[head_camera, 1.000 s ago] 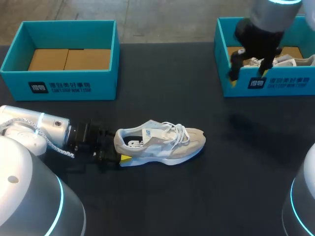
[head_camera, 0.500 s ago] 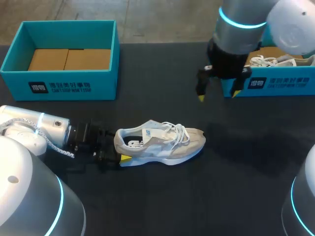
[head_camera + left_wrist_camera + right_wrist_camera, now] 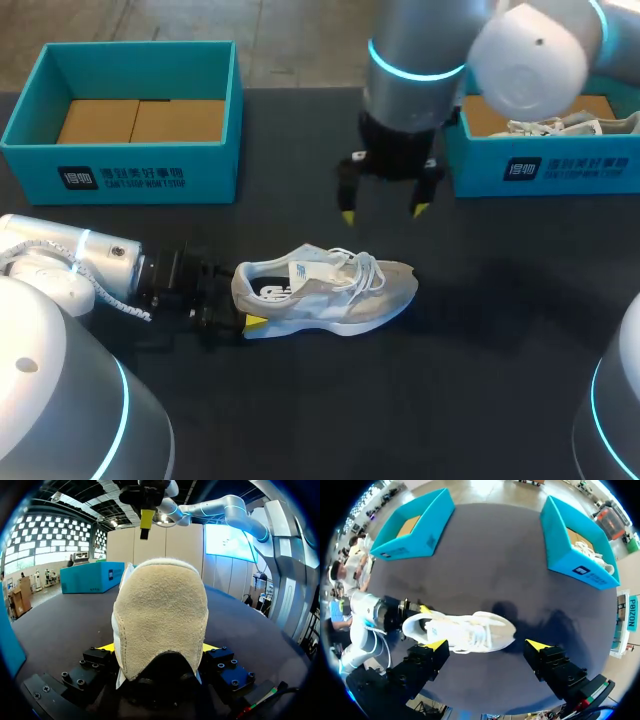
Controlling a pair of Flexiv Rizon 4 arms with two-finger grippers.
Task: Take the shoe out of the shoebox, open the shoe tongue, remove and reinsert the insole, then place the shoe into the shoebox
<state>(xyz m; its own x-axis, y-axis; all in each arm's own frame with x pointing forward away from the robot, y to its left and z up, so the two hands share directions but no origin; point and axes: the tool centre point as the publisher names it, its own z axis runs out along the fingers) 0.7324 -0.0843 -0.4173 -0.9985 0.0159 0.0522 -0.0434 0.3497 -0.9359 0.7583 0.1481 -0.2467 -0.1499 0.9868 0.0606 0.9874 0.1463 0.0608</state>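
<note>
A pale beige and white shoe (image 3: pixel 330 290) lies on its sole on the dark table, toe pointing right. My left gripper (image 3: pixel 235 308) reaches in low from the left and is shut on the heel. In the left wrist view the suede heel (image 3: pixel 160 615) fills the space between the two yellow tips, which press it from both sides. My right gripper (image 3: pixel 383 212) hangs open above the table just behind the shoe's laces, fingers pointing down. The right wrist view looks down on the shoe (image 3: pixel 465 630), which lies below and between its spread fingers (image 3: pixel 437 644), untouched.
An open teal shoebox (image 3: pixel 120 170) with a cardboard bottom stands at the back left. A second teal shoebox (image 3: pixel 540 170) at the back right holds another white shoe (image 3: pixel 560 125). My right arm's upper part partly covers that box.
My right arm has swung left from over the back-right box and come forward, ending above the shoe with its jaws still open. The left gripper and the shoe have stayed put.
</note>
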